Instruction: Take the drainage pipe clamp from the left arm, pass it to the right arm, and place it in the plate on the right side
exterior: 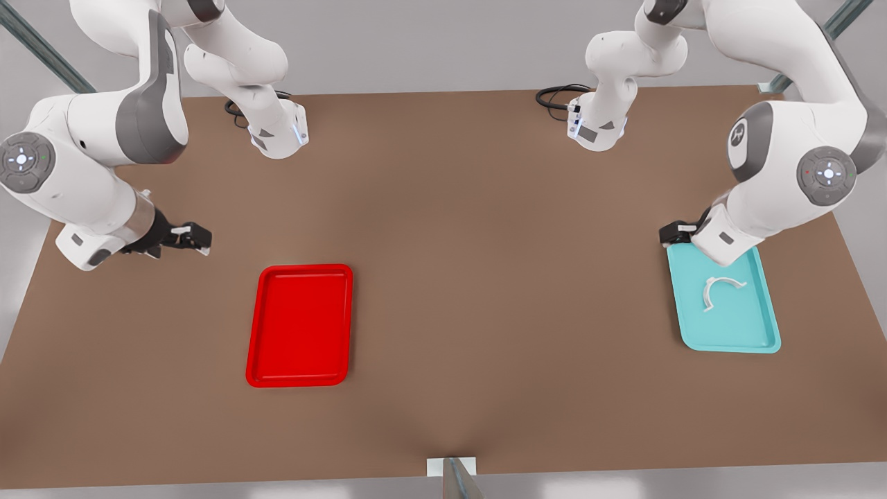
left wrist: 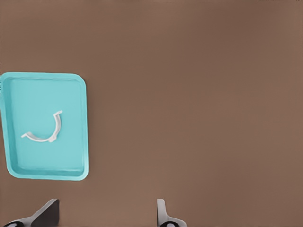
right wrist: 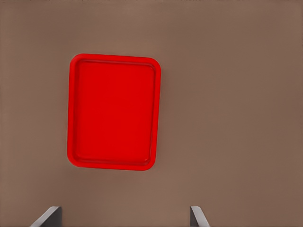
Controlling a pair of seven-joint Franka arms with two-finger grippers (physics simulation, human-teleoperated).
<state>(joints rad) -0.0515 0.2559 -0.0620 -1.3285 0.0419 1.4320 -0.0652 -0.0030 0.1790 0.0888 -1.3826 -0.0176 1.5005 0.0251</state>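
The drainage pipe clamp (exterior: 721, 279), a thin white half-ring, lies inside a teal tray (exterior: 734, 326) at the front view's right. My left gripper (exterior: 675, 232) hovers at that tray's far corner, open and holding nothing. In the left wrist view the clamp (left wrist: 49, 140) rests in the teal tray (left wrist: 42, 94), off to one side of the open gripper (left wrist: 106, 215). The red plate (exterior: 299, 326) lies bare at the front view's left. My right gripper (exterior: 194, 237) hangs open above the table beyond the plate's far left corner. The right wrist view has the plate (right wrist: 113, 118) ahead of the open gripper (right wrist: 124, 216).
Both arm bases (exterior: 277, 132) (exterior: 596, 128) stand at the table's far edge with black cables beside them. A wide stretch of brown table (exterior: 499, 277) separates the two trays. A small white bracket (exterior: 450, 468) sits at the near edge.
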